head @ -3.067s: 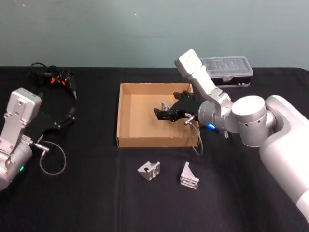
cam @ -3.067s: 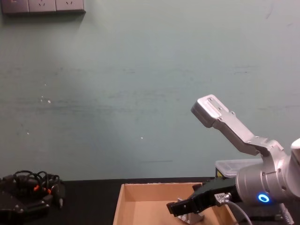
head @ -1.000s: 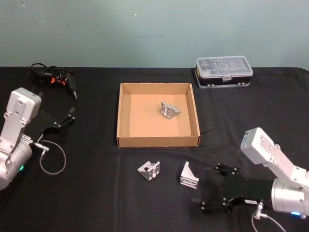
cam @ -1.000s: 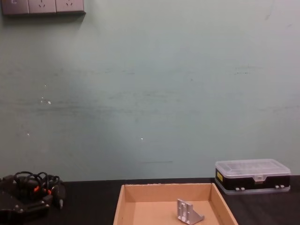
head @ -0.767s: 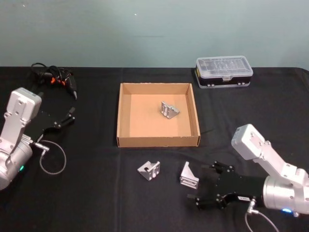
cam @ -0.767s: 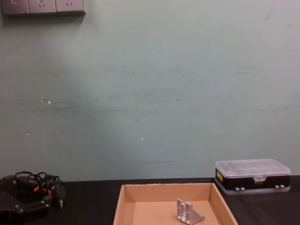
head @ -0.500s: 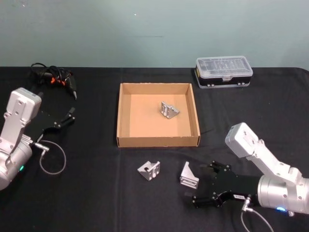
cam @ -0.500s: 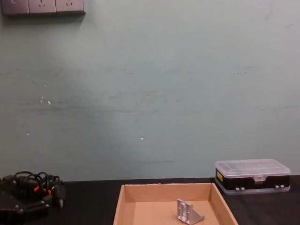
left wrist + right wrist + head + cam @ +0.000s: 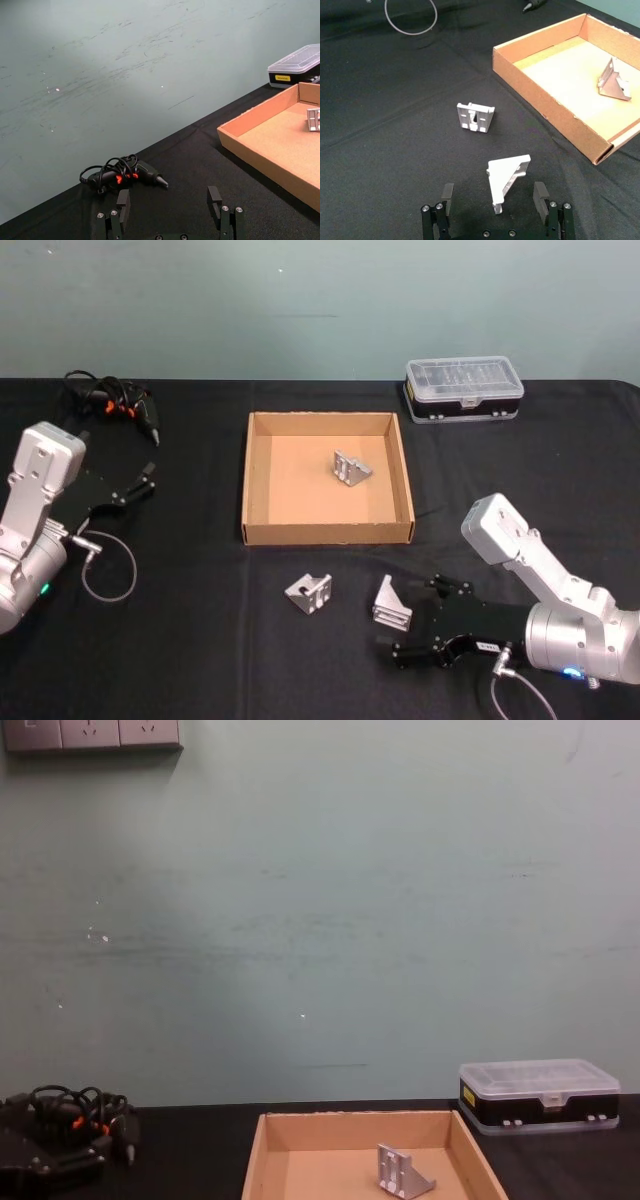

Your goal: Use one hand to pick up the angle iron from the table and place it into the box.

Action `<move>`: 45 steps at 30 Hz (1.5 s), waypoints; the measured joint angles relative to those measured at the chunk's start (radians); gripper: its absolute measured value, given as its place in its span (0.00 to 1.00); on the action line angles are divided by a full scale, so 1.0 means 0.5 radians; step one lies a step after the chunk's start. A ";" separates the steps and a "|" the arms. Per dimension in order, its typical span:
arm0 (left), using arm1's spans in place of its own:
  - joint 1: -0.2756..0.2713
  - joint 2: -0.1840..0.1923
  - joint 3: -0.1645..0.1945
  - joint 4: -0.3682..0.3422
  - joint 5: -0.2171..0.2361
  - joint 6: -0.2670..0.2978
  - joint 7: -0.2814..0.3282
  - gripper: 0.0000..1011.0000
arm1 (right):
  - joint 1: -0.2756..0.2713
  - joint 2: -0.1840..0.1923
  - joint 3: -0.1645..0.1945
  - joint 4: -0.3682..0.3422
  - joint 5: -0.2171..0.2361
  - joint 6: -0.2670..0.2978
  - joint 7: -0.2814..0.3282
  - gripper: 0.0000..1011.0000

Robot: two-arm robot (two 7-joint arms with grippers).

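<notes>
Ahead of rt gripper [image 9: 493, 195]: angle iron [image 9: 509, 174], box [image 9: 540, 97].

The right tool [image 9: 412, 624] is no longer inside the cardboard box [image 9: 325, 533], where it hung over one angle iron [image 9: 350, 467] three seconds ago. It now sits low over the near right part of the surface [image 9: 200, 640], well in front of the box. The angle iron it left lies uncovered on the box floor, far ahead of the tool. Over the last second the tool slides steadily to the left, closing on a second angle iron [image 9: 392, 604] in front of the box. Its open fingers [image 9: 540, 196] now stand on either side of this piece, not touching it.
</notes>
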State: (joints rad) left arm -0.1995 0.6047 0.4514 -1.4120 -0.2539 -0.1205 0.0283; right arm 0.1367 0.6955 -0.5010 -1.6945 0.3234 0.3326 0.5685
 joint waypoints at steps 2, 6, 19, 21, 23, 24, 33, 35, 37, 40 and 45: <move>0.000 0.000 0.000 0.000 0.000 0.000 0.000 1.00 | 0.002 -0.006 -0.002 0.009 0.004 -0.005 -0.002 0.99; 0.000 0.000 0.000 0.000 0.000 0.000 0.000 1.00 | 0.001 -0.004 -0.002 0.007 0.004 -0.005 -0.001 0.99; 0.000 0.000 0.000 0.000 0.000 0.000 0.000 1.00 | -0.001 0.001 0.001 0.000 0.003 -0.005 0.000 0.83; 0.000 0.000 0.000 0.000 0.000 0.000 0.000 1.00 | -0.001 0.001 0.001 0.000 0.002 -0.005 0.001 0.75; 0.000 0.000 0.000 0.000 0.000 0.000 0.000 1.00 | -0.002 0.002 0.002 -0.001 0.002 -0.005 0.001 0.68; 0.000 0.000 0.000 0.000 0.000 0.000 0.000 1.00 | -0.002 0.002 0.002 -0.001 0.002 -0.005 0.001 0.67; 0.000 0.000 0.000 0.000 0.000 0.000 0.000 1.00 | -0.002 0.003 0.002 -0.003 0.002 -0.005 0.003 0.38; 0.000 0.000 0.000 0.000 0.000 0.000 0.000 1.00 | -0.002 0.004 0.002 -0.003 0.002 -0.005 0.004 0.33; 0.000 0.000 0.000 0.000 0.000 0.000 0.000 1.00 | -0.002 0.004 0.002 -0.003 0.002 -0.004 0.004 0.24; 0.000 0.000 0.000 0.000 0.000 0.000 0.000 1.00 | -0.002 0.004 0.002 -0.004 0.002 -0.005 0.005 0.16; 0.000 0.000 0.000 0.000 0.000 0.000 0.000 1.00 | -0.002 0.004 0.002 -0.004 0.002 -0.004 0.005 0.08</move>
State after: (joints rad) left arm -0.1996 0.6047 0.4514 -1.4120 -0.2539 -0.1206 0.0283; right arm 0.1355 0.6975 -0.4999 -1.6963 0.3244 0.3304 0.5710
